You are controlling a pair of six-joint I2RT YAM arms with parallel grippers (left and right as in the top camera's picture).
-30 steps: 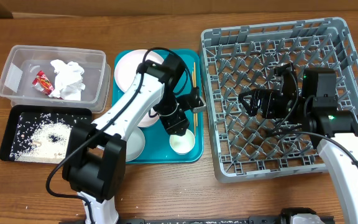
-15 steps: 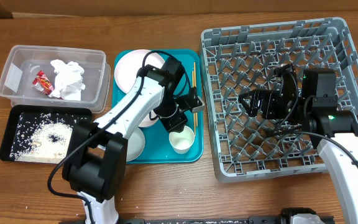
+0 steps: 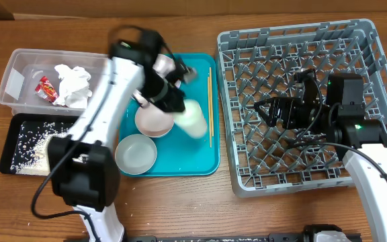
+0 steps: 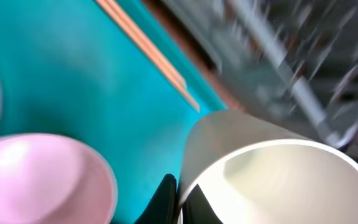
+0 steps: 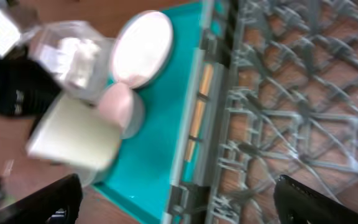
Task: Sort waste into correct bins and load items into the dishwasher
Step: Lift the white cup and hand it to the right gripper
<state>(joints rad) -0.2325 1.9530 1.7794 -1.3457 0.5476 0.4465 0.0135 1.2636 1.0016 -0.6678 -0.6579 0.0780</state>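
Your left gripper [image 3: 180, 109] has its jaws clamped on the rim of the small white cup [image 3: 192, 121], tipped sideways above the teal tray [image 3: 180, 165] — between the pink bowl [image 3: 153, 122] and the chopsticks [image 3: 209, 101]. Your right gripper [image 3: 264, 111] hangs over the dish rack [image 3: 294, 40] — jaws wide

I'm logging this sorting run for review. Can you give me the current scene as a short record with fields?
left tool: shut on white cup, held over teal tray, motion-blurred
right tool: open, above dish rack
clear tub: napkin and red wrapper inside
black tray: rice grains
on teal tray: pink bowl, grey bowl, chopsticks
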